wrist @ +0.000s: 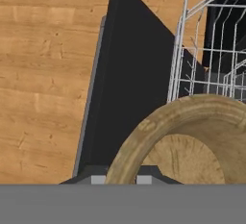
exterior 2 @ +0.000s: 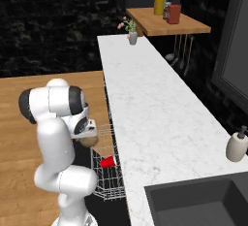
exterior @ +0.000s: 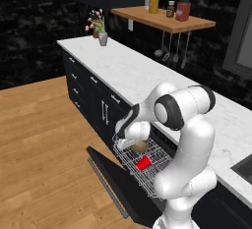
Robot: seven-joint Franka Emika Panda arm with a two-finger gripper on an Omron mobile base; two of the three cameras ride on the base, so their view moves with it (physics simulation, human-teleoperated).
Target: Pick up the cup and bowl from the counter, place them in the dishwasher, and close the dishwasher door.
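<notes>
One item is already stowed: the red cup (exterior: 143, 163) lies on its side in the dishwasher's white wire rack (exterior: 129, 159). Bowl-placing is the step in hand. The claw (exterior: 132, 145) pinches the rim of the bowl (wrist: 192, 141) and holds it just above the rack's far end, over the dropped door (wrist: 129, 79). Next, it likely needs lowering into the rack, then releasing. The bowl looks shallow, round, tan and wood-grained, with a thick rim.
</notes>
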